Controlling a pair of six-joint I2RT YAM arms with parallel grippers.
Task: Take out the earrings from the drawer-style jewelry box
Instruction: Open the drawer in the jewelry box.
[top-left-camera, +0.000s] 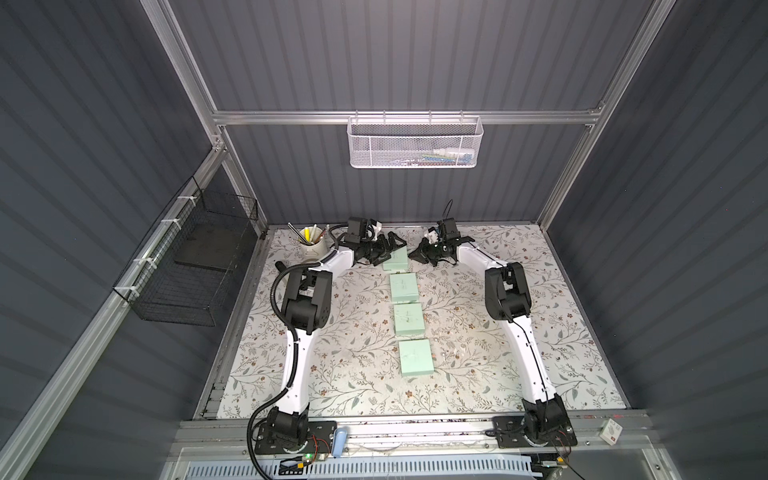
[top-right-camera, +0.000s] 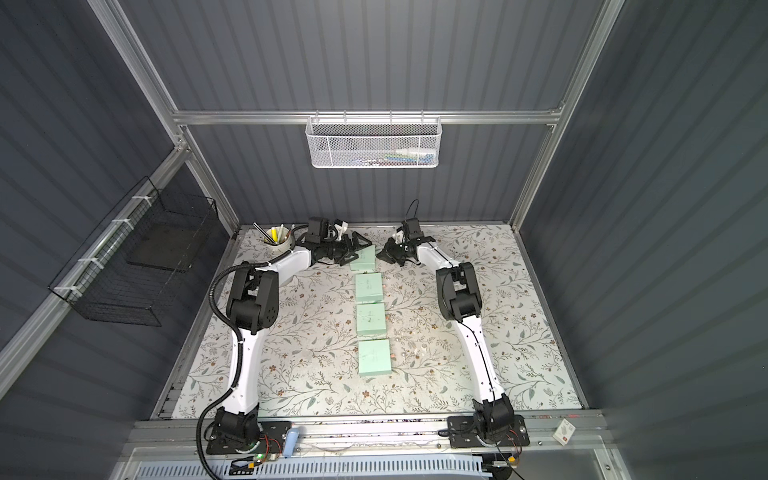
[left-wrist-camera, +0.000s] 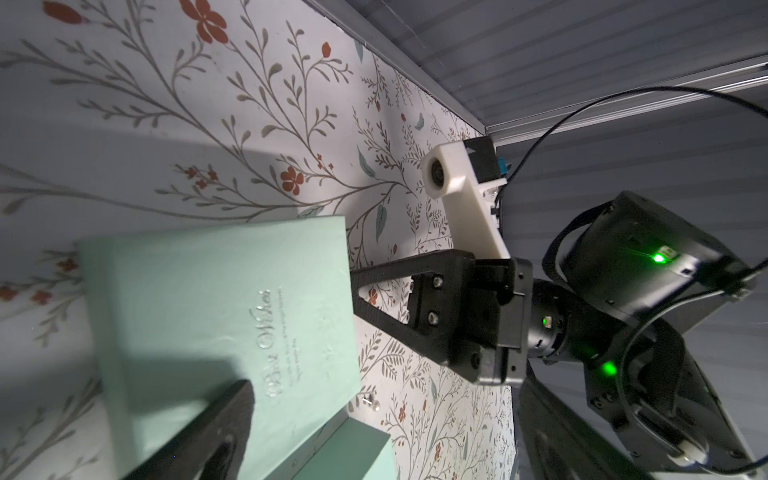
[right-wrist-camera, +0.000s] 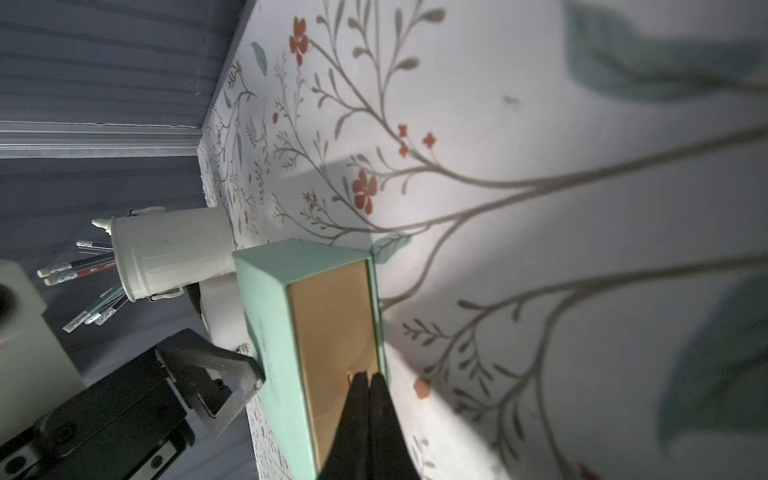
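The farthest of several mint-green jewelry boxes (top-left-camera: 397, 262) (top-right-camera: 363, 264) lies between my two grippers. My left gripper (top-left-camera: 392, 251) (left-wrist-camera: 384, 384) stands open across it, with one finger (left-wrist-camera: 216, 428) over the lid (left-wrist-camera: 216, 316). My right gripper (top-left-camera: 411, 254) (right-wrist-camera: 368, 376) is shut at the tan drawer face (right-wrist-camera: 332, 324) on the box's end, pinching a small peach pull tab (right-wrist-camera: 350, 377). The drawer is closed and its inside is hidden. One silvery stud of the earrings (left-wrist-camera: 374, 404) lies on the cloth by the box's corner.
More mint boxes (top-left-camera: 404, 287) (top-left-camera: 409, 318) (top-left-camera: 417, 357) run in a line toward the front. A white pen cup (top-left-camera: 311, 245) (right-wrist-camera: 174, 253) stands at the back left. A white mesh basket (top-left-camera: 413, 141) hangs on the back wall, a black wire basket (top-left-camera: 187, 266) on the left wall.
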